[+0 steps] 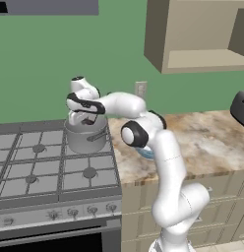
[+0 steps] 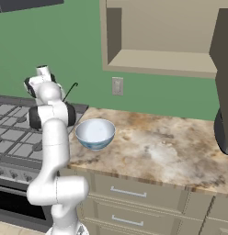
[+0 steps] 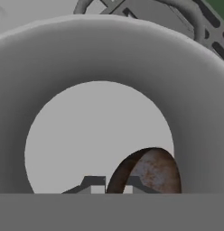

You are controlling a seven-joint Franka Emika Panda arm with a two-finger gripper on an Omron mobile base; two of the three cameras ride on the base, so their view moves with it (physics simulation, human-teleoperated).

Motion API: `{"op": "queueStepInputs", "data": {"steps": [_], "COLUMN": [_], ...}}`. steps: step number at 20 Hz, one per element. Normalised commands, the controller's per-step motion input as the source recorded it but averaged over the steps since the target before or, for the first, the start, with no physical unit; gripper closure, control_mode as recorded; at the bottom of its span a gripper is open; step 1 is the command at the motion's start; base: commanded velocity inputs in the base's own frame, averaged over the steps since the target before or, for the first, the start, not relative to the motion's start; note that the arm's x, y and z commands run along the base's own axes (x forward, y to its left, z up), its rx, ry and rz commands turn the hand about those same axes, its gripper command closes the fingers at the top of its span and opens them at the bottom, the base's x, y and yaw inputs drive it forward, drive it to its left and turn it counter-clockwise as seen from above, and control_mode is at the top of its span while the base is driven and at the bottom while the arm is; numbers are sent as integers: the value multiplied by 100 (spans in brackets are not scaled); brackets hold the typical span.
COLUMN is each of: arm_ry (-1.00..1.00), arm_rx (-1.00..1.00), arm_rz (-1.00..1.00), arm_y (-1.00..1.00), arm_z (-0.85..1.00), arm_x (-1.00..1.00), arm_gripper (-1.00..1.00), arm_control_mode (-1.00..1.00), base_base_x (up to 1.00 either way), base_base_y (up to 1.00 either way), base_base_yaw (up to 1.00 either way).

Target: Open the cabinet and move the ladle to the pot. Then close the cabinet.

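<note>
Gripper (image 3: 111, 182) closed on the ladle (image 3: 147, 173), hanging just over the mouth of the pot (image 1: 86, 135) on the stove (image 1: 25, 167), rear right burner. In the hand view the rusty-brown scoop sits beside the fingertips, inside the pot's rim and above its bare floor. In the right base view a thin dark handle slants up and to the right behind the arm: long axis steeply tilted, scoop end down.

Step in hand, by my reading: depositing the ladle. Next move calls for opening the jaws, lifting clear of the rim, then swinging to the cabinet (image 2: 162, 50), whose door stands open.
</note>
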Motion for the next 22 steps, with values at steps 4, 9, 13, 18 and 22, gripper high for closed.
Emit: {"op": "queueStepInputs", "data": {"steps": [4, 9, 13, 18, 22], "arm_ry": [4, 1, 1, 2, 0], "arm_rx": [0, 0, 0, 0, 0], "arm_rz": [0, 0, 0, 0, 0], "arm_y": [-1, -1, 0, 0, 0], "arm_z": [-22, -11, -3, -4, 0], "arm_x": [18, 22, 39, 23, 1], "arm_gripper": [100, 100, 100, -100, -100], "arm_control_mode": [-100, -100, -100, -100, -100], "base_base_x": [0, 0, 0, 0, 0], "base_base_y": [0, 0, 0, 0, 0], "base_base_yaw": [0, 0, 0, 0, 0]}}
